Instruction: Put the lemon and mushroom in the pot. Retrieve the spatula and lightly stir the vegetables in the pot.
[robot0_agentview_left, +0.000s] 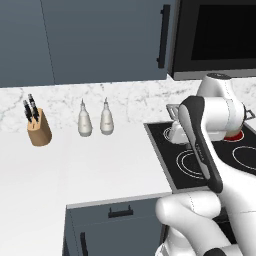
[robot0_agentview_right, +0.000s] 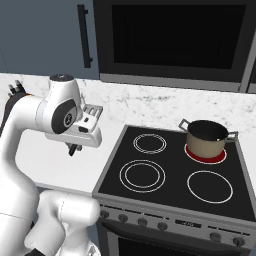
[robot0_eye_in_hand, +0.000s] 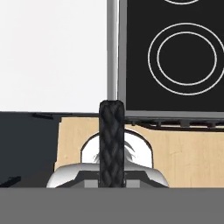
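Gripper (robot0_agentview_right: 74, 148) fingers appear to be pressed together on the spatula (robot0_agentview_right: 93, 111). The pinch itself is hard to make out, since the fingertips are masked in the hand view by the thin black handle (robot0_eye_in_hand: 111, 135) that rises up the middle of that view. The silver slotted head is seen in the right base view just beside the white hand, on the side toward the pot (robot0_agentview_right: 206, 137) and slightly above the fingers.

The pot is found standing upright on the red-glowing rear burner of the stove (robot0_agentview_right: 170, 172). Its inside is rendered dark, so it cannot be told whether the lemon and the mushroom lie in it.

Measured from the pot, the hand is held well apart to the left and nearer the robot, over the seam where the white counter (robot0_agentview_left: 100, 160) meets the stove's left edge, with the two left burners between them. The coming move is judged to be a carry to the right and away from the base. The spatula's long axis would then have to be tipped head-down over the pot's rim before any stirring is begun.
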